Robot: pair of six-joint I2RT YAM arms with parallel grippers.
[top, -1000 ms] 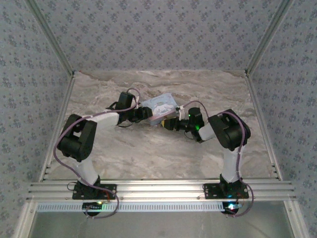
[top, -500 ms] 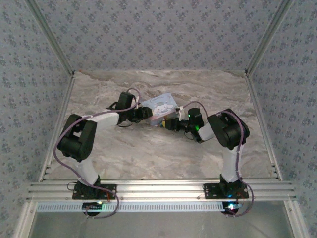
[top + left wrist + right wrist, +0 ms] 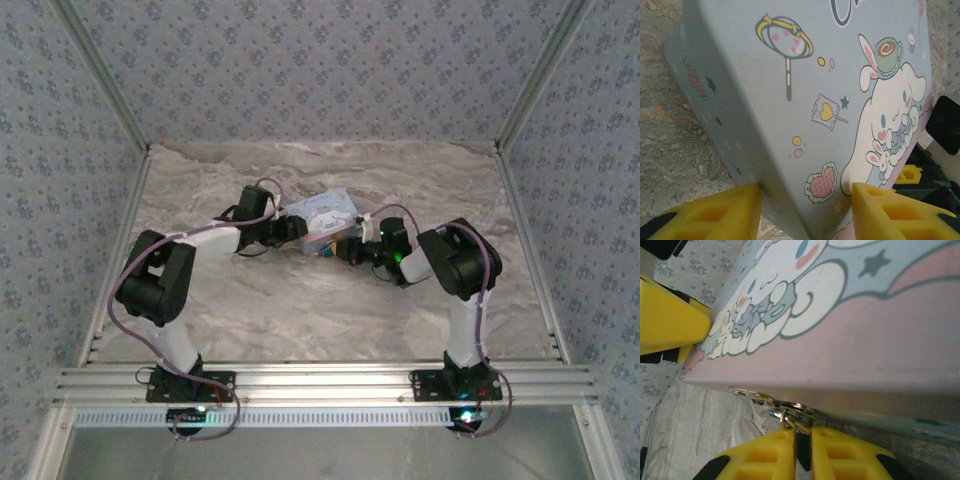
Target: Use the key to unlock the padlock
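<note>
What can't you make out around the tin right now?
Right wrist view: whether the silvery piece at the shut right gripper is key or shackle; it is blurred, and the fingers cover its lower end.
Left wrist view: everything behind the tin, which the left gripper grips by a corner.
Top view: anything key-sized; too small, tucked between both grippers and the tin.

Soft even light, faint shadows — close-ups blurry

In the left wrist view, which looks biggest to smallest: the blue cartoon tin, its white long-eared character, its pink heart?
1. Pale blue cartoon-printed tin box
2. Printed white long-eared character
3. Printed pink frilled heart
Both prints share one face, so nearness barely matters.
</note>
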